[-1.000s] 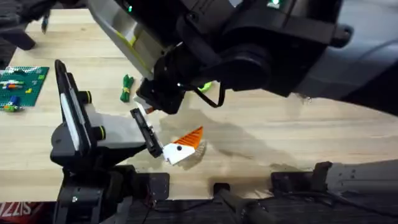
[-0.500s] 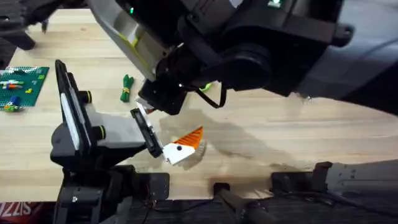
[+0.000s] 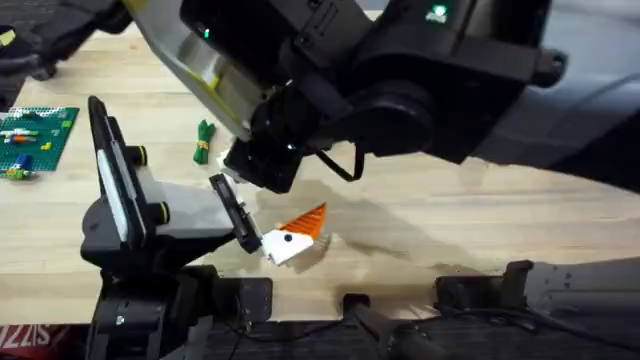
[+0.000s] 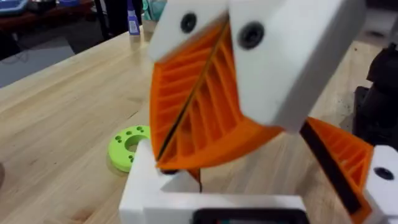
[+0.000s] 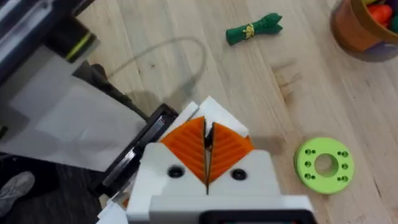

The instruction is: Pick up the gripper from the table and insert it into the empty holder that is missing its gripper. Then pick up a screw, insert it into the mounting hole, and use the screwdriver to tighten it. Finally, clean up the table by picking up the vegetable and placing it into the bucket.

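The vegetable (image 5: 254,28) lies flat on the wooden table (image 5: 186,37), left of the raised right arm in the overhead view (image 3: 203,141). The bucket (image 5: 364,28), toy pieces inside, stands well apart from it. A green disc (image 5: 324,165) lies near the right gripper (image 5: 208,152), whose orange pads (image 5: 186,144) are pressed together on a small dark screw. The left gripper (image 4: 200,112) has its ribbed pads wide apart. A white gripper finger with an orange pad (image 3: 293,238) sits at the left arm's tip.
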